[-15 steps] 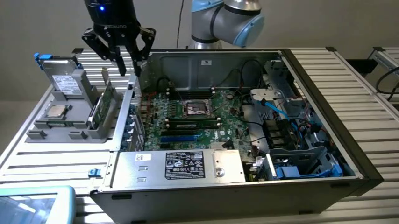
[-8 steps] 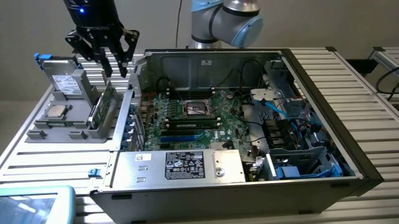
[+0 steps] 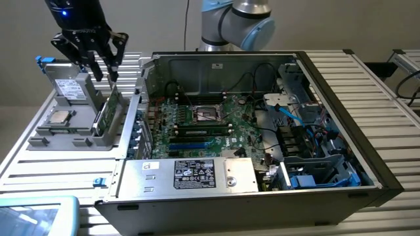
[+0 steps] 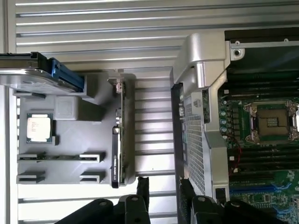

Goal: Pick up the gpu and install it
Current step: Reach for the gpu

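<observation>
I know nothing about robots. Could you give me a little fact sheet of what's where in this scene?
Gripper: open, holding nothing, poised over the graphics card
Graphics card: standing on edge in the gray holder, not yet lifted
Gray holder: on the slatted table, at the exterior view's left of the computer case
Also in holder: processor chip lying flat, silver drive propped up
Computer case: side open, motherboard exposed
</observation>
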Robot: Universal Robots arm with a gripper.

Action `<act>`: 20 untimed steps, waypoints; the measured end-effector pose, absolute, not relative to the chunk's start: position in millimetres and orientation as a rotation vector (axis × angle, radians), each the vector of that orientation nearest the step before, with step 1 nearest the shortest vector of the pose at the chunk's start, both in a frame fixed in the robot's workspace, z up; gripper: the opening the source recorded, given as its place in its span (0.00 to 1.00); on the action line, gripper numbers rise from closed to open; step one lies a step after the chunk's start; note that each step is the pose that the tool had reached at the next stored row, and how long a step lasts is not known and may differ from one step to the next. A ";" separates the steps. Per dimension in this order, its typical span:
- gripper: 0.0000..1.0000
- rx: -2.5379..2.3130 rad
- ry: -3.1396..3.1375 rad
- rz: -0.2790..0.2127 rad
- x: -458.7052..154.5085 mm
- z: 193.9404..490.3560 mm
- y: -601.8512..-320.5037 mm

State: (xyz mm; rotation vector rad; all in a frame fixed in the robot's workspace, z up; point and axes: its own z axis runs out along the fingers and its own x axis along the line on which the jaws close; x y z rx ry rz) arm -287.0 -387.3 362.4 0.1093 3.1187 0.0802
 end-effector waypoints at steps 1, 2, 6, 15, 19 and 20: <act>0.40 0.109 3.119 0.080 -291.5 361.4 -385.8; 0.40 0.110 3.119 0.080 -296.0 360.3 -384.4; 0.40 0.109 3.119 0.080 -314.0 354.4 -380.2; 0.40 0.109 3.119 0.080 -330.9 338.0 -368.2; 0.40 0.109 3.119 0.080 -332.3 330.8 -366.1; 0.40 0.109 3.119 0.080 -332.8 328.9 -366.1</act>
